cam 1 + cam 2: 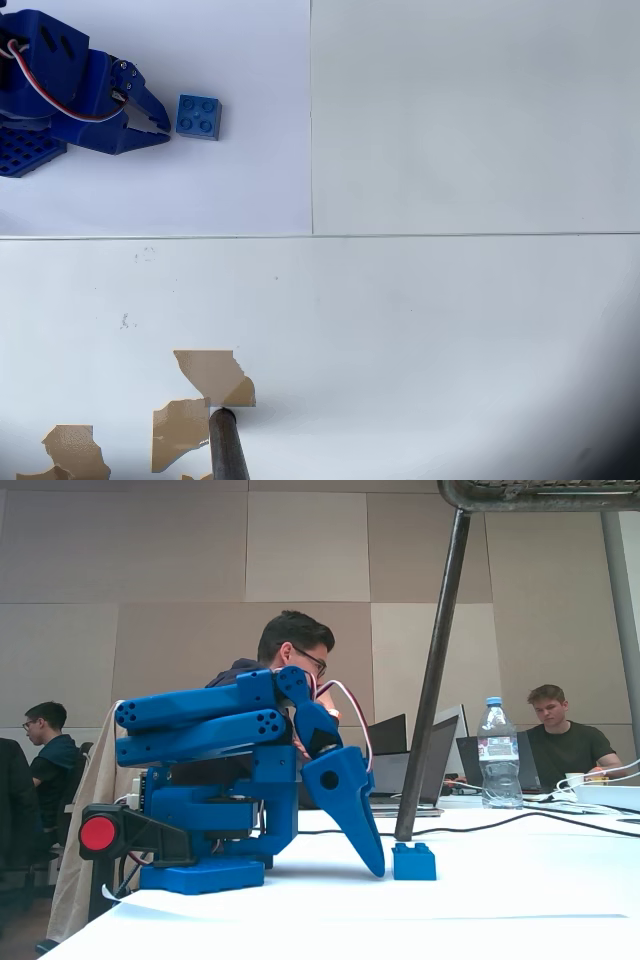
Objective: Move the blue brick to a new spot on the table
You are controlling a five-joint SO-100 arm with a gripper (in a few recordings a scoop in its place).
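The blue brick lies flat on the white table at the upper left of the overhead view, studs up. My blue gripper points at it from the left, tips just short of the brick's left side, with the jaws closed together and nothing between them. In the fixed view the gripper slants down to the table surface, and the brick sits a small gap to its right, apart from the fingers.
The arm's blue perforated base plate is at the far left. A dark stand pole and torn brown tape scraps sit near the bottom. Behind the table are a stand leg, a water bottle, laptops and seated people.
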